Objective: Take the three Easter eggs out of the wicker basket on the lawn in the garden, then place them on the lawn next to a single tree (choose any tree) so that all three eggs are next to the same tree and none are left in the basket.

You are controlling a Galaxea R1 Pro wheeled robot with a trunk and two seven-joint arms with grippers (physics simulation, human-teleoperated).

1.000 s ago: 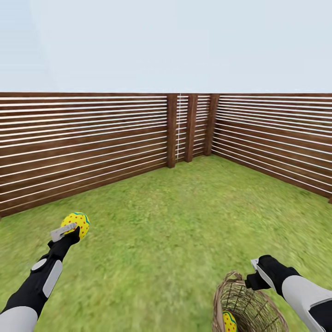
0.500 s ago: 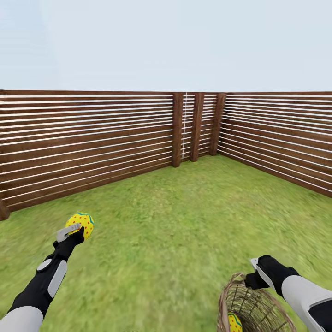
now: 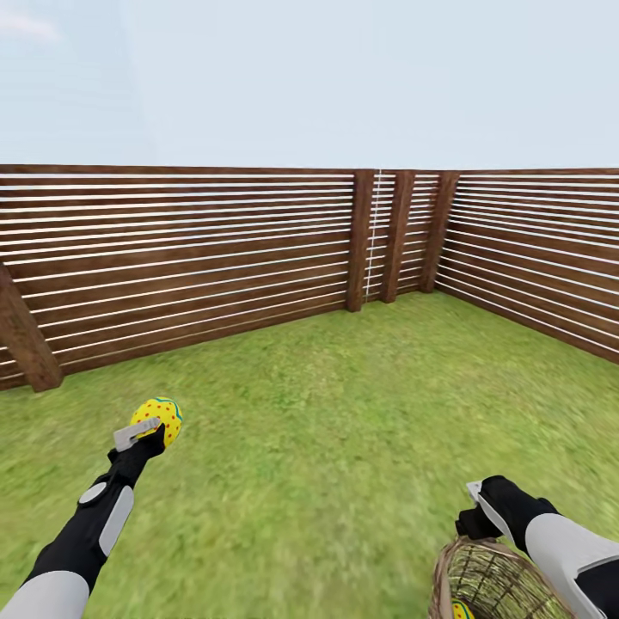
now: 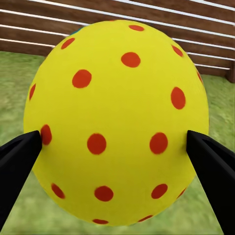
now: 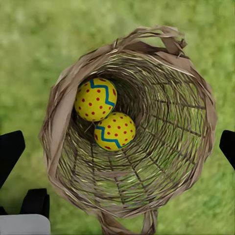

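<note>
My left gripper (image 3: 152, 429) is shut on a yellow Easter egg (image 3: 160, 418) with red dots and a teal band, held above the lawn (image 3: 327, 430). In the left wrist view, that egg (image 4: 117, 122) sits between the two black fingers (image 4: 17, 161). The wicker basket (image 3: 494, 580) stands on the grass at the lower right. My right gripper (image 3: 473, 509) hovers open just over its rim. Inside the basket (image 5: 58, 122) lie two eggs with zigzag bands (image 5: 96, 99) (image 5: 115, 130), touching each other. The tree is out of view.
A dark brown slatted fence (image 3: 189, 258) rings the garden, with its corner posts (image 3: 378, 236) ahead to the right and a slanted post (image 3: 26, 335) at the left. Open grass lies between me and the fence.
The camera has turned left: the fence corner slid right, a slanted post came in at the left, and the basket drifted toward the lower right. The right arm keeps its pose; the left has shifted a little to the right.
</note>
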